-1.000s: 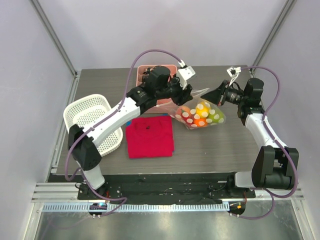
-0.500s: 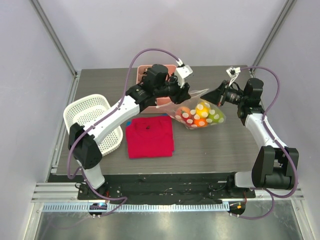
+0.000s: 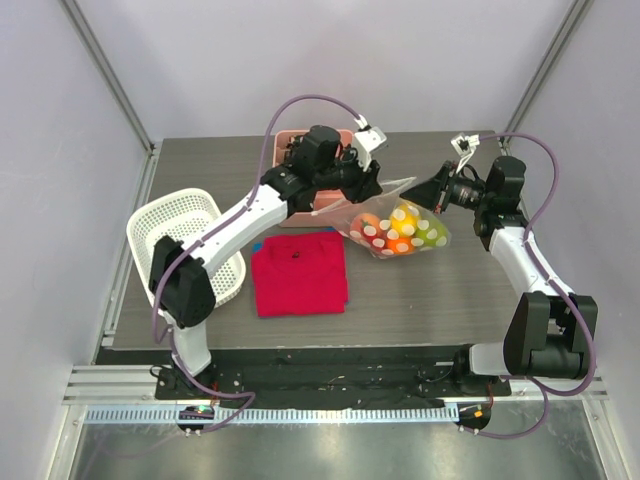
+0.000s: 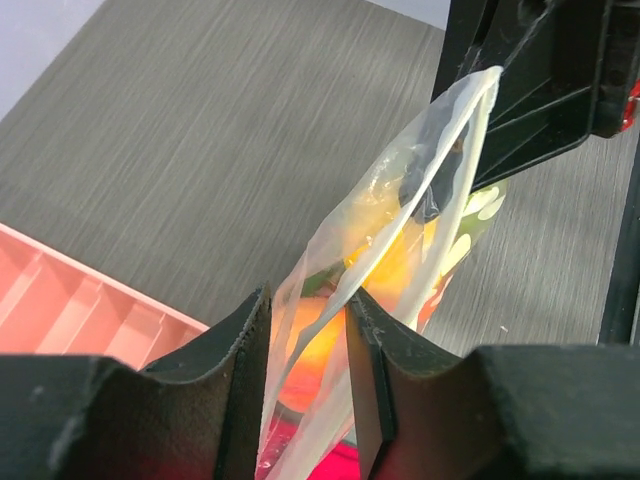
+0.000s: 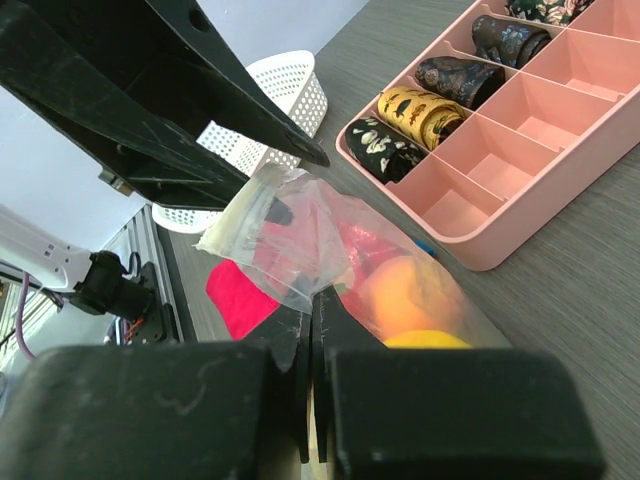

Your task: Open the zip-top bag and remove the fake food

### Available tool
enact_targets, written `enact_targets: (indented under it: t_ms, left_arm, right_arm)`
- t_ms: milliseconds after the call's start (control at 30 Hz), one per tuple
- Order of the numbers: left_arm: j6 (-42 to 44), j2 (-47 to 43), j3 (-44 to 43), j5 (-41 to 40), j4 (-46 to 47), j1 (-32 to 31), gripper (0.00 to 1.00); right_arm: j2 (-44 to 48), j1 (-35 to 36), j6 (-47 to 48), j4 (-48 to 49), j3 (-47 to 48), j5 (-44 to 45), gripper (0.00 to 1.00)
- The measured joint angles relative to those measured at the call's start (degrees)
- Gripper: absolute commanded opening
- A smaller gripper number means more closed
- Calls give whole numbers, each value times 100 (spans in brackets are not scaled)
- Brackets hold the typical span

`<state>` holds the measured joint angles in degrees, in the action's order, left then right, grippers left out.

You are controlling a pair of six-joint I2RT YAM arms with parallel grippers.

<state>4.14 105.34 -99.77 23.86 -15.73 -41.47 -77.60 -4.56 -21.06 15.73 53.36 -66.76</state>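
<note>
The zip-top bag (image 3: 397, 226) is clear with white dots and rests on the table at centre right, its top edge lifted. The fake food (image 3: 404, 236) fills it: orange, yellow, green and red pieces. My right gripper (image 3: 413, 190) is shut on the bag's top corner film (image 5: 300, 235), and an orange fruit (image 5: 405, 290) shows just behind its fingers. My left gripper (image 3: 374, 190) is open, with a finger on each side of the bag's top edge (image 4: 420, 215). The film and zip strip run through the gap (image 4: 308, 340). No zip slider shows.
A pink divided tray (image 3: 284, 138) holding dark and gold pieces (image 5: 420, 110) stands at the back, under my left arm. A white lattice basket (image 3: 185, 235) sits at the left edge. A folded red cloth (image 3: 300, 272) lies in front of the bag.
My left arm has shifted a little: its elbow has swung rightwards and its wrist has turned slightly at the bag's top. The bag and the right gripper have not moved.
</note>
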Motion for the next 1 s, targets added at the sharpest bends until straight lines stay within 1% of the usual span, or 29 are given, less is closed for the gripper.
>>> enact_targets:
  t_ms: [100, 133, 167, 200, 233, 267, 333, 400, 433, 500, 533, 633, 733, 833, 933, 1000]
  left_arm:
    - [-26, 157, -151, -9, -79, 2, 34]
    - [-26, 245, -260, -4, -140, 11, 30]
    - [-33, 361, -422, 63, -208, 22, 12]
    - [-52, 490, -605, 186, -304, 39, 2]
    - [-83, 619, -787, 334, -413, 61, 0]
    - [-101, 732, -933, 511, -514, 96, 0]
    - [-212, 855, -1049, 855, -621, 175, 0]
    - [-448, 874, -986, 1150, -673, 254, 0]
    - [-566, 870, -942, 1233, -651, 267, 0]
    - [-1005, 859, -820, 1292, -525, 304, 0]
    - [-1222, 859, -772, 1287, -455, 315, 0]
    - [-2055, 804, -564, 1174, -105, 302, 0]
    - [-2942, 538, -15, 802, 474, 192, 0]
    - [-3554, 306, 393, 369, 966, -31, 0]
    - [-3991, 227, 549, -111, 1355, -354, 0]
    - [-4168, 227, 555, -313, 1510, -505, 0]
  right_arm:
    - [0, 24, 4, 0, 0, -2, 1]
    - [0, 33, 4, -2, 0, -2, 1]
    - [2, 37, 11, -2, 0, -2, 1]
    - [2, 52, 15, -2, 0, -2, 2]
    - [9, 59, 15, -13, 0, 9, 4]
    - [13, 61, 17, -39, 2, 24, 19]
    - [35, 70, -4, -136, 11, 103, 42]
    - [68, 90, -24, -293, 57, 352, 52]
    - [79, 101, -72, -361, 81, 490, 58]
    - [125, 122, -184, -793, 254, 1021, 65]
    - [131, 127, -260, -1067, 380, 1410, 71]
    - [153, 153, -549, -2096, 828, 2544, 73]
    - [245, 153, -793, -3215, 1215, 3578, 74]
    - [522, 157, -881, -4129, 1335, 4562, 78]
    - [997, 184, -896, -4817, 1331, 5268, 78]
    - [1397, 216, -879, -5171, 1331, 5471, 78]
